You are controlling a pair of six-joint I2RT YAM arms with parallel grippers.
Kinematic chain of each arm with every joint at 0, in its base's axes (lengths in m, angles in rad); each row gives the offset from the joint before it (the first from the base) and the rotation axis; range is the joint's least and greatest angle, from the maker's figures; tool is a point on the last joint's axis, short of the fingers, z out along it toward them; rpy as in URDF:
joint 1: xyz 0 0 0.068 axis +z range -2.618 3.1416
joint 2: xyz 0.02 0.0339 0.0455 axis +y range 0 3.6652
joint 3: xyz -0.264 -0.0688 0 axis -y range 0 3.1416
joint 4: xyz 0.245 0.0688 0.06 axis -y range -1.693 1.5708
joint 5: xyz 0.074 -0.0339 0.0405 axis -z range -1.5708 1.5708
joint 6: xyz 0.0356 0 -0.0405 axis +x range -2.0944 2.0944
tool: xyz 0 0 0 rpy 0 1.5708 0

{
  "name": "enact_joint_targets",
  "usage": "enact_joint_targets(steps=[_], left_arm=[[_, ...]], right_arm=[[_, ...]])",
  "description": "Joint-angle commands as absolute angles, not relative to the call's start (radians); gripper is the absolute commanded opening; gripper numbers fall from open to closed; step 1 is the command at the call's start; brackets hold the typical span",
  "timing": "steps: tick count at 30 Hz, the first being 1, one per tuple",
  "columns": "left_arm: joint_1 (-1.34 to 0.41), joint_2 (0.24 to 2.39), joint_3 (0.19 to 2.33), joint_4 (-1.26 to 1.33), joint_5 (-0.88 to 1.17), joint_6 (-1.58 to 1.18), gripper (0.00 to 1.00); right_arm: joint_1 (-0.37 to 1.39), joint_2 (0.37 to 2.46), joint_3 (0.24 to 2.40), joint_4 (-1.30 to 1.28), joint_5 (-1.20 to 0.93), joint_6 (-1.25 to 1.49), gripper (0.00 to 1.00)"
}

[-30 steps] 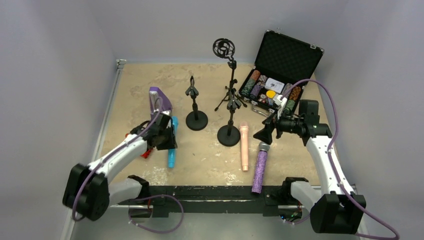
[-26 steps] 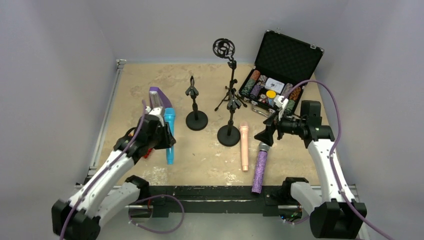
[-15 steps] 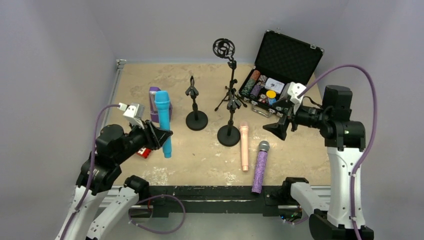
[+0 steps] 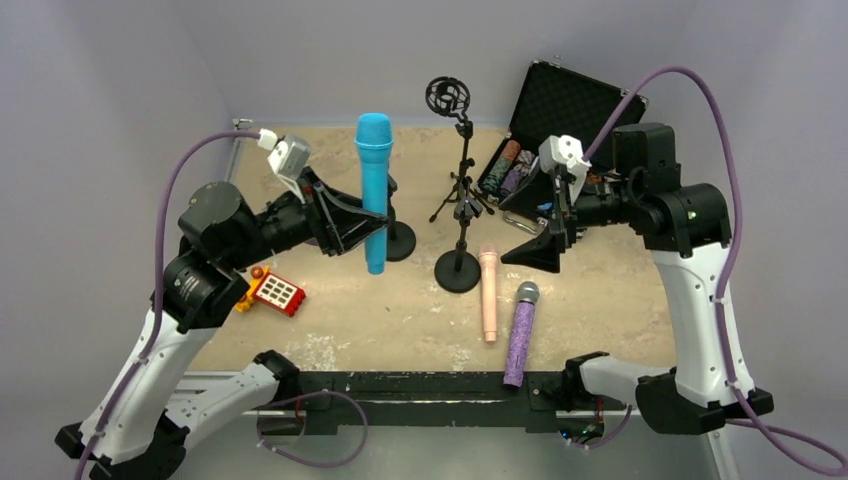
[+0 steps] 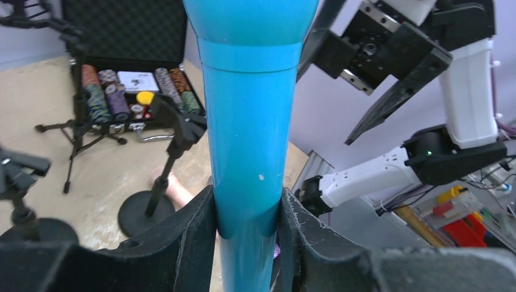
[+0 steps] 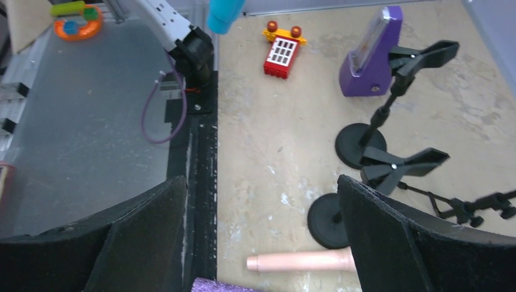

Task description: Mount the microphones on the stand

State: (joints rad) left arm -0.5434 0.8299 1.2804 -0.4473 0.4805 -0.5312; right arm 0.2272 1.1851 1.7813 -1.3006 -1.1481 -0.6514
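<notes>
Nearby: stands [image 4: 458,272], metronome [image 6: 370,58], toy phone [image 4: 278,292], case [image 4: 572,108]

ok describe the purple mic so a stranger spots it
From the open black case at far right, come toward the near edge. The glittery purple stick microphone lies flat there, beside a pale peach-pink microphone; only it has a grey mesh head.

A uniform turquoise is shown by the turquoise-blue plastic stick microphone [image 4: 373,190] gripped in the matte black left gripper [image 4: 360,228]. Near the black right gripper [image 4: 548,235], a pale peach-pink stick microphone [image 4: 489,295] and a glittery purple stick microphone [image 4: 520,335] with a grey mesh head are seen on the mottled sandy-beige tabletop [image 4: 420,310]. White squares are borne by a red toy block [image 4: 277,292] near the left gripper.
</notes>
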Motion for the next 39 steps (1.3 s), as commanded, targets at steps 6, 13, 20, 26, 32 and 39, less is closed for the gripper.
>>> enact_joint_targets(steps=[6,13,20,26,32,39], left_arm=[[-0.690,0.967,1.398,-0.231,0.386,-0.561,0.00],[-0.743,1.040,1.425,-0.083,0.321,-0.608,0.00],[-0.789,1.123,1.453,0.034,0.275,-0.634,0.00],[-0.819,1.179,1.473,0.083,0.252,-0.646,0.00],[-0.847,1.223,1.476,0.138,0.252,-0.667,0.00],[-0.865,1.247,1.470,0.172,0.262,-0.679,0.00]], right_arm=[[0.337,1.204,1.766,-1.043,-1.227,-0.366,0.98],[0.348,1.177,1.642,-0.747,-1.262,-0.073,0.98],[0.347,1.201,1.605,-0.542,-1.226,0.161,0.98],[0.363,1.227,1.546,-0.289,-1.289,0.403,0.97],[0.400,1.269,1.563,-0.271,-1.279,0.435,0.94],[0.406,1.284,1.508,-0.155,-1.311,0.544,0.71]])
